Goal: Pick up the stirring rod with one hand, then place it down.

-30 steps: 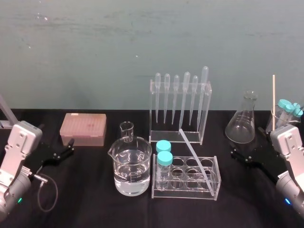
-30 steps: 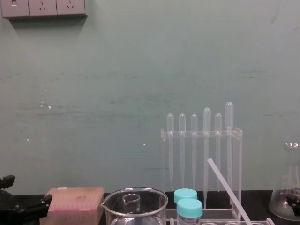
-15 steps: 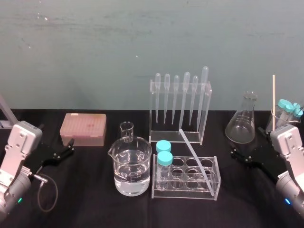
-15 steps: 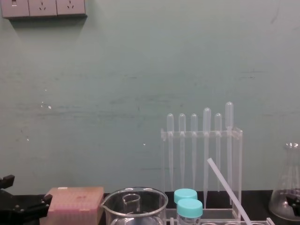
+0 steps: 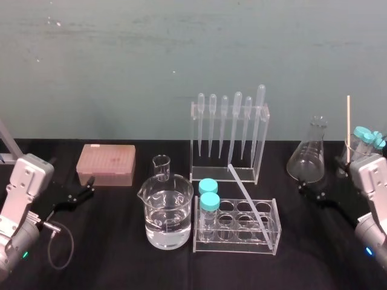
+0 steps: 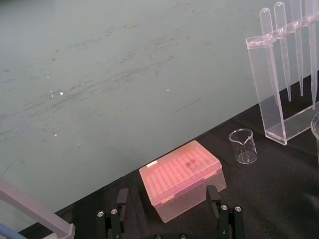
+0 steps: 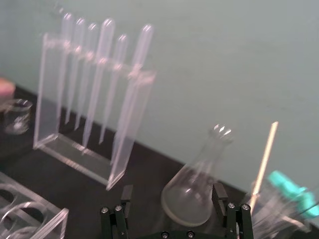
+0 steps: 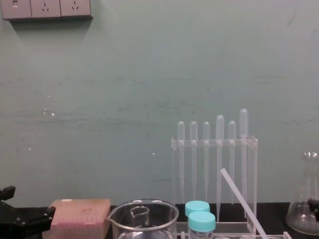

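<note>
- At the front of the counter (image 5: 121,260), the stirring rod (image 5: 247,194) is seen leaning in the clear tube rack (image 5: 242,244). Its lower end is sunk in a hole and its upper end is slanted back toward the pipette stand (image 5: 263,151). If the rod is pulled sideways rather than along its slant, the rack could be levered over.
- Just beside it, the capped tubes (image 5: 209,201) and the water-filled beaker (image 5: 168,211) could be struck by a wide approach.
- At the counter's right, the right end effector (image 5: 311,192) is held empty with jaws spread, near the conical flask (image 5: 308,154), which could be clipped on a sweep inward.
- At the left, the left end effector (image 5: 84,190) is parked, likewise spread and empty.
- Farthest back, the pipettes (image 5: 236,121) could be mistaken for the rod, being equally pale and thin.
</note>
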Controlling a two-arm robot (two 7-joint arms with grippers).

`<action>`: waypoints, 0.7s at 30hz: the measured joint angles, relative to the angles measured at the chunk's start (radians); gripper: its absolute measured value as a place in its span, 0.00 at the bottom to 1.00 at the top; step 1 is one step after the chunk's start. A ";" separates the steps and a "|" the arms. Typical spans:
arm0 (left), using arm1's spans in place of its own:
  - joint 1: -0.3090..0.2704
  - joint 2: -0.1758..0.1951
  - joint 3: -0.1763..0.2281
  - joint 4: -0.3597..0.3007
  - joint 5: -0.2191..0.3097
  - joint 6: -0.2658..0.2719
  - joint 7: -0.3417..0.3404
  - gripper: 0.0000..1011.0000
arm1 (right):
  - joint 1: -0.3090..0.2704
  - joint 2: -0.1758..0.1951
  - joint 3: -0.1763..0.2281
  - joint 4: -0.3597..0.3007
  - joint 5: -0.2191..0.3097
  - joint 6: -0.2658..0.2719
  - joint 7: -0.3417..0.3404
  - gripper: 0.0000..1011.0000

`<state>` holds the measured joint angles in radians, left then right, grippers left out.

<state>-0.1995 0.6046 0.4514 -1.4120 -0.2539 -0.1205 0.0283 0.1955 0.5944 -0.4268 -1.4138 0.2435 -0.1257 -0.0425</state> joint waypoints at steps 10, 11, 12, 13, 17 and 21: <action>0.000 0.000 0.000 0.000 0.000 0.000 0.000 0.99 | 0.005 -0.020 0.027 -0.043 -0.077 -0.182 -0.022 0.99; 0.000 0.000 0.000 0.000 0.000 0.000 0.000 0.99 | 0.009 -0.020 0.022 -0.045 -0.079 -0.196 -0.007 0.99; 0.000 0.000 0.000 0.000 0.000 0.000 0.000 0.99 | 0.019 -0.020 0.013 -0.047 -0.079 -0.219 0.026 0.99; 0.000 0.000 0.000 0.000 0.000 0.000 0.000 0.99 | 0.024 -0.020 0.008 -0.048 -0.077 -0.229 0.045 0.99; 0.000 0.000 0.000 0.000 0.000 0.000 0.000 0.99 | 0.044 -0.020 -0.016 -0.051 -0.053 -0.263 0.133 0.99; 0.000 0.000 0.000 0.000 0.000 0.000 0.000 0.99 | 0.063 -0.020 -0.049 -0.051 -0.015 -0.293 0.254 0.99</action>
<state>-0.1995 0.6047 0.4514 -1.4119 -0.2539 -0.1205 0.0283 0.2589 0.5744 -0.4763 -1.4650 0.2282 -0.4188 0.2112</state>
